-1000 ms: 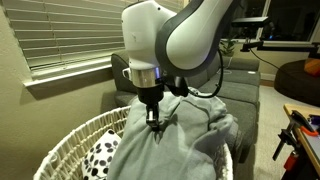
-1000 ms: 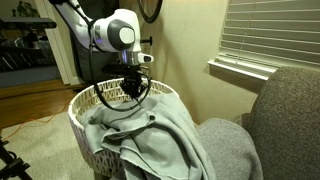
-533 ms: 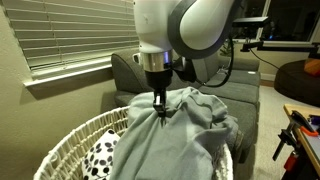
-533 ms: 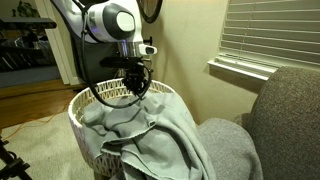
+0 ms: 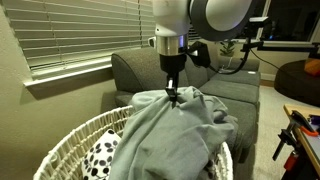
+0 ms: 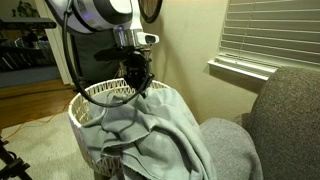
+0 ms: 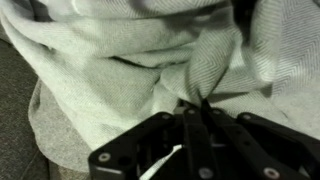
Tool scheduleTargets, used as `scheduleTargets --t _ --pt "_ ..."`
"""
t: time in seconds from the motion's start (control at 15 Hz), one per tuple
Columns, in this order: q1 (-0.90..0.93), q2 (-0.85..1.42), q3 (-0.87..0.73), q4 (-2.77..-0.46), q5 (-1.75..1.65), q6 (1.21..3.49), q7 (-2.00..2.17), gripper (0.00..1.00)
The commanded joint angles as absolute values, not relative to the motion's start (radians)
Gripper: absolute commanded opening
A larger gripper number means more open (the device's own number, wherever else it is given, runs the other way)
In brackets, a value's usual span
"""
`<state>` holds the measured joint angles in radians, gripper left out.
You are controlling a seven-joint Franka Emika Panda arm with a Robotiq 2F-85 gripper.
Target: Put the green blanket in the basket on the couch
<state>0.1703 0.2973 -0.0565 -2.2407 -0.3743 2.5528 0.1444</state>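
The pale grey-green blanket [image 5: 185,135] lies heaped over the white wicker basket [image 5: 68,140], with one side spilling over the rim onto the grey couch [image 5: 135,68]. My gripper [image 5: 172,97] is shut on a pinched fold at the blanket's top and holds it up in a peak. In an exterior view the gripper [image 6: 140,88] hangs above the basket [image 6: 100,92], with the blanket [image 6: 165,128] draped toward the couch [image 6: 290,120]. The wrist view shows the gripper [image 7: 197,103] closed on a ridge of the blanket [image 7: 110,60].
A white cloth with black spots [image 5: 100,155] lies inside the basket beside the blanket. Window blinds [image 5: 70,35] hang behind the couch. A desk edge with tools [image 5: 300,130] stands at the right. Black cables [image 6: 90,95] hang from the arm near the basket rim.
The gripper has risen and moved toward the couch back, still shut, pulling the pinched fold of blanket up and along with it.
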Motion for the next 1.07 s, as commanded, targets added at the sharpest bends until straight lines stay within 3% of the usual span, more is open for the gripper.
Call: scheduleTargets --t 0.0,1.0 --pt "0.161 0.176 -0.089 -2.346 -0.443 2.552 0.223 0.01" --pt "0.019 0.033 -0.14 -2.424 -0.592 2.508 0.356 0.01"
